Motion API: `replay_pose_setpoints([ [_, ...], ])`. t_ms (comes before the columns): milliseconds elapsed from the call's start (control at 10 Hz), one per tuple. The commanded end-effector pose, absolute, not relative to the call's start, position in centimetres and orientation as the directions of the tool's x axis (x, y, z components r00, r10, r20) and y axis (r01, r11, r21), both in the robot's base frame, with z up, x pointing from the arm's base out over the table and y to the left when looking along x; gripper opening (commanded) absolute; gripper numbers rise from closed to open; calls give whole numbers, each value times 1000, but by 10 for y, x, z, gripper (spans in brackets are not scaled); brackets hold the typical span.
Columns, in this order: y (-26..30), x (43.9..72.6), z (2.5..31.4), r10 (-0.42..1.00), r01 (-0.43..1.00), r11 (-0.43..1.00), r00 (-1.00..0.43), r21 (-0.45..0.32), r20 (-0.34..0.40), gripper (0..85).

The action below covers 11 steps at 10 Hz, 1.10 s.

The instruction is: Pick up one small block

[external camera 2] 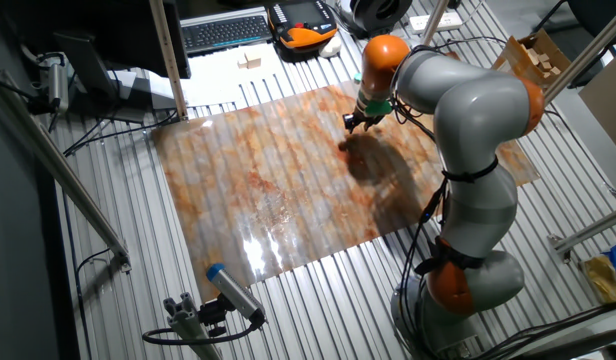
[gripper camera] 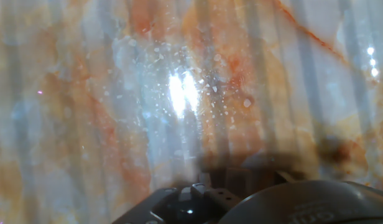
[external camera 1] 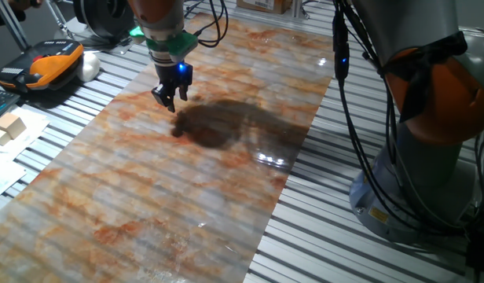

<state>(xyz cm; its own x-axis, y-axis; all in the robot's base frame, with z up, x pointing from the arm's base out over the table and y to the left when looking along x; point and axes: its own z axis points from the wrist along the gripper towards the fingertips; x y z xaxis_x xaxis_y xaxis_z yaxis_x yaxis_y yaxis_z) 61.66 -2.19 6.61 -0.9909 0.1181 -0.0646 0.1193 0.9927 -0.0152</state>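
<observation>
A marbled orange sheet is seen near its far edge beneath the gripper, fingers about half open; whether a small block is held cannot be told.

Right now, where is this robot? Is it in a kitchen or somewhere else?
Not a kitchen; most likely a robotics lab or workshop. The robot arm stands at a slatted metal table covered by a marble-patterned sheet, with a keyboard and trailing cables around it.
</observation>
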Motion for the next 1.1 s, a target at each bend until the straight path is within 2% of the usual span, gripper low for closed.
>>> replay_pose_setpoints([
  [0, -22, 617, 65, 120, 121, 993, -991, -15, -63, 510],
  [200, -22, 617, 63, 125, 126, 992, -991, -17, -57, 510],
  [300, -21, 617, 62, 128, 129, 992, -990, -17, -56, 340],
  [700, -23, 617, 59, 131, 132, 991, -990, -20, -58, 340],
  [800, -23, 616, 59, 132, 134, 991, -989, -20, -59, 510],
  [1000, -23, 616, 55, 135, 137, 990, -989, -18, -64, 510],
])
